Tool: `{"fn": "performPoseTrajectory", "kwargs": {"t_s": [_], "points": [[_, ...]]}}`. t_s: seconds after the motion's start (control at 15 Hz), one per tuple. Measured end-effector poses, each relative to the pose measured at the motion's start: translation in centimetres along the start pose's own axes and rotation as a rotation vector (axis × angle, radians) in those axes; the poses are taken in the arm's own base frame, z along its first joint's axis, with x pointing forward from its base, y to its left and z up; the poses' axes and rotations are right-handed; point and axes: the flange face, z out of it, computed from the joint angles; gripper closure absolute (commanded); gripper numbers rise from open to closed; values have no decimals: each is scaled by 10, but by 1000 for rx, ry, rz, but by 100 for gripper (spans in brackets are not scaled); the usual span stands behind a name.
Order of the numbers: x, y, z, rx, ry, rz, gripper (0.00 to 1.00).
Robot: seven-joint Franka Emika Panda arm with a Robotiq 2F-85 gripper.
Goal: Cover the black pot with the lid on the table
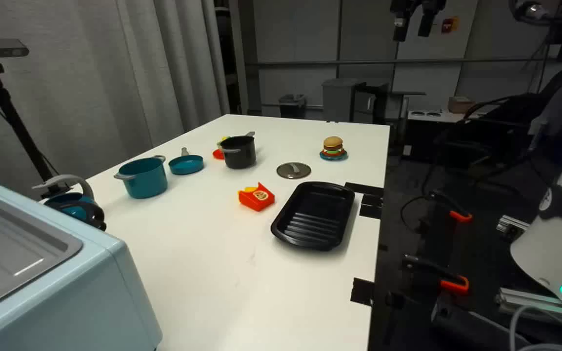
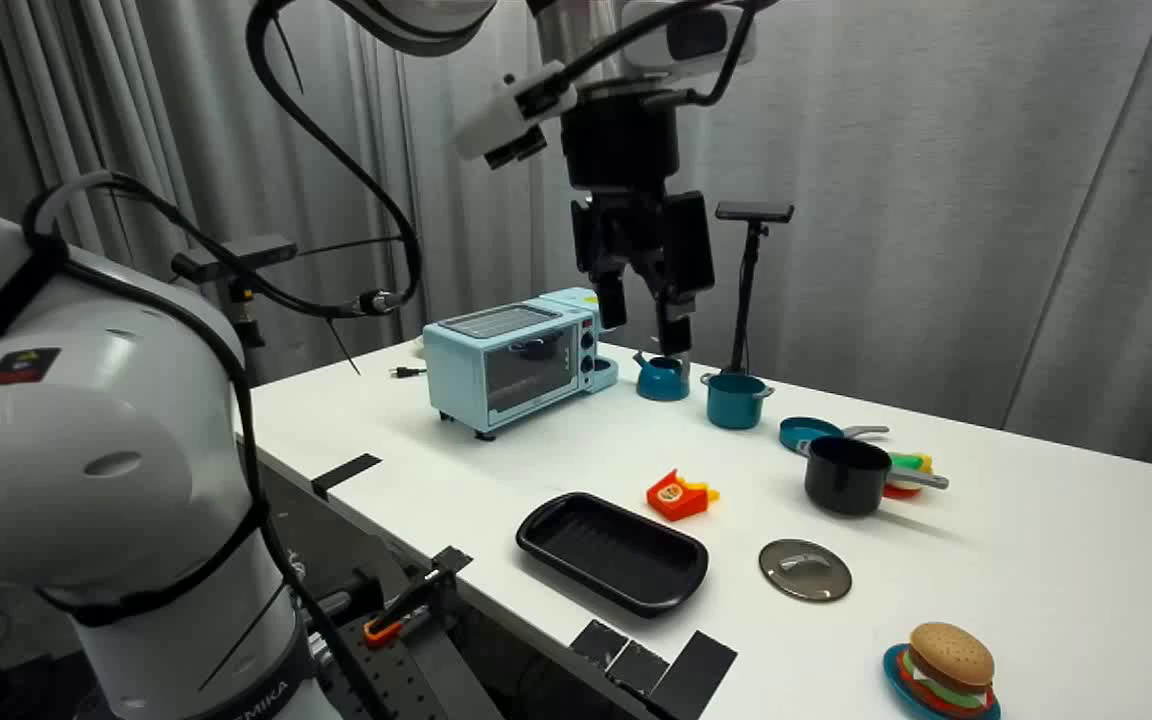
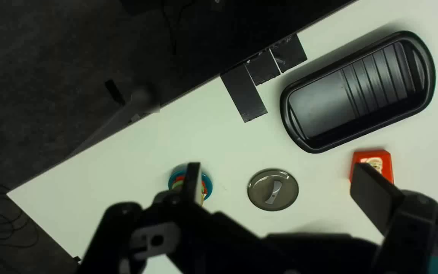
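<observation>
The black pot (image 1: 240,154) stands upright with its top open, and it also shows in an exterior view (image 2: 844,482). It shows in part in the wrist view. The lid (image 1: 287,170), a flat dark-grey disc with a light handle on top, lies flat on the table near the pot, apart from it. It also shows in an exterior view (image 2: 804,572) and the wrist view (image 3: 259,192). My gripper (image 2: 643,320) is open and empty, high above the table. In the wrist view the gripper (image 3: 280,182) has the lid between its spread fingers, far below.
A black rectangular pan (image 2: 612,550) and a red fries box (image 2: 676,496) lie near the lid. A burger on a teal plate (image 2: 944,670) is beyond it. A teal pot (image 2: 734,402), teal frying pan (image 2: 808,432), kettle (image 2: 662,380) and toaster oven (image 2: 516,360) stand along the far side.
</observation>
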Motion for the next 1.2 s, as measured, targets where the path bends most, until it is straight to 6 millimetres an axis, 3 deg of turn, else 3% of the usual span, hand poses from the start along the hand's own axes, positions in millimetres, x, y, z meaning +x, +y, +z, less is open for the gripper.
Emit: {"fn": "performPoseTrajectory", "kwargs": {"t_s": [1.0, 1.07, 1.2], "points": [[1, -4, 2, -2, -7, -6, 0], [2, 3, 6, -13, -15, -8, 0], [7, 38, 20, -15, -21, 10, 0]]}}
